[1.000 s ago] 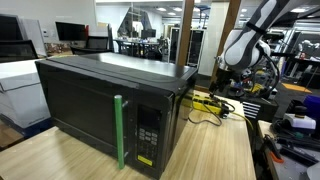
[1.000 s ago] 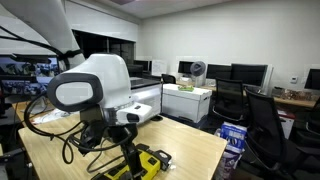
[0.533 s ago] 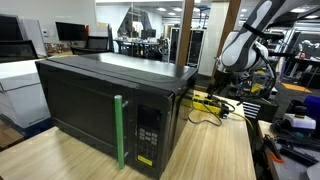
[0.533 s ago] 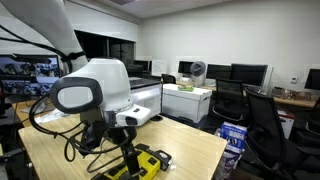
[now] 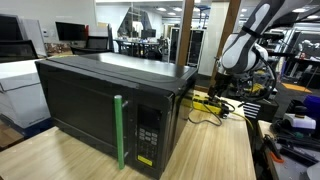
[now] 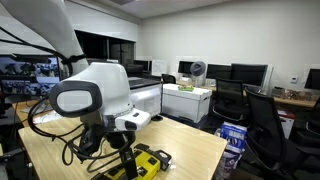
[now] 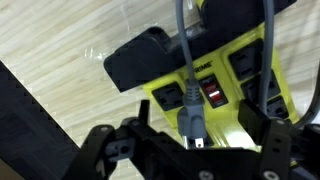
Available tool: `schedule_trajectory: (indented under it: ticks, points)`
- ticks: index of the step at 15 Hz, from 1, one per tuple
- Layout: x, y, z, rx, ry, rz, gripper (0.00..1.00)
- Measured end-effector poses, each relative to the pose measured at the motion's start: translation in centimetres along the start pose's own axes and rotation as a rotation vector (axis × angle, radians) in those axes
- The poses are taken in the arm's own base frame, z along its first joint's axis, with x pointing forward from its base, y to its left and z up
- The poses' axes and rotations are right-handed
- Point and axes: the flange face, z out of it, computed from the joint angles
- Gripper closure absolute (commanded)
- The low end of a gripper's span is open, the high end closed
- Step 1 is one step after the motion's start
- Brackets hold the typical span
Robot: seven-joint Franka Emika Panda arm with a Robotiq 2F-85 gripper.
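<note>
One gray plug lies over the yellow power strip, inside the released gripper: probably light, rigid, best pinched on its body, not its limp cord.

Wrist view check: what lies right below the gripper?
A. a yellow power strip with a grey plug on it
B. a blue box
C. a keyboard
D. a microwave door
A: the wrist view shows the open gripper over the yellow power strip, with the grey plug lying on it, in line with the gap between the fingers.
</note>
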Motion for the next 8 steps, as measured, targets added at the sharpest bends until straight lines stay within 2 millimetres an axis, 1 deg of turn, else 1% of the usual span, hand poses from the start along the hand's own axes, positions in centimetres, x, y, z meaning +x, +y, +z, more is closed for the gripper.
schedule_trajectory:
  ticks: [4,5,6,7,8]
  points:
    - [-0.02,0.01,0.02,0.0,-0.001,0.0,0.0]
    - [-0.02,0.0,0.03,0.0,-0.002,0.0,0.02]
    - [-0.02,0.01,0.03,0.0,-0.002,0.0,0.27]
    - [-0.02,0.01,0.03,0.0,-0.002,0.0,0.27]
    - [-0.02,0.01,0.03,0.0,-0.003,0.0,0.02]
